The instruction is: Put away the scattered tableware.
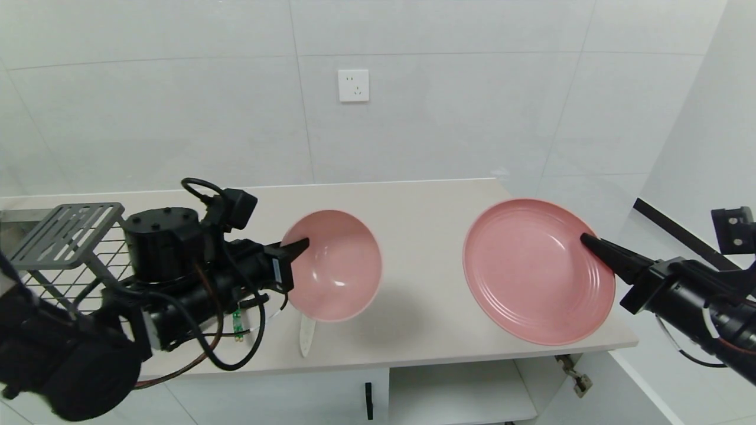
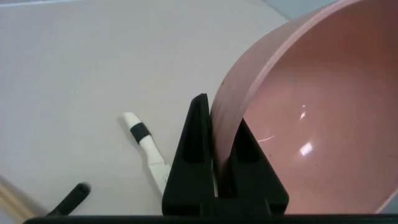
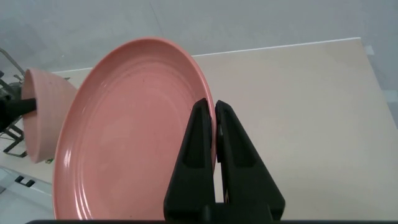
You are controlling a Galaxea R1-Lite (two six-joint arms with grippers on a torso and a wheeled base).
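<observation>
A pink bowl hangs tilted above the counter, its opening turned toward me. My left gripper is shut on its left rim; the left wrist view shows the bowl wall pinched between the fingers. A pink plate is held tilted off the counter on the right, with my right gripper shut on its right rim. The right wrist view shows the plate edge clamped in the gripper, with the bowl farther off. A white utensil with a dark band lies on the counter below the bowl, seen again beside my left fingers.
A grey wire dish rack stands at the counter's left end. The beige counter backs onto a tiled wall with a socket. Below the front edge is an open cabinet with a shelf.
</observation>
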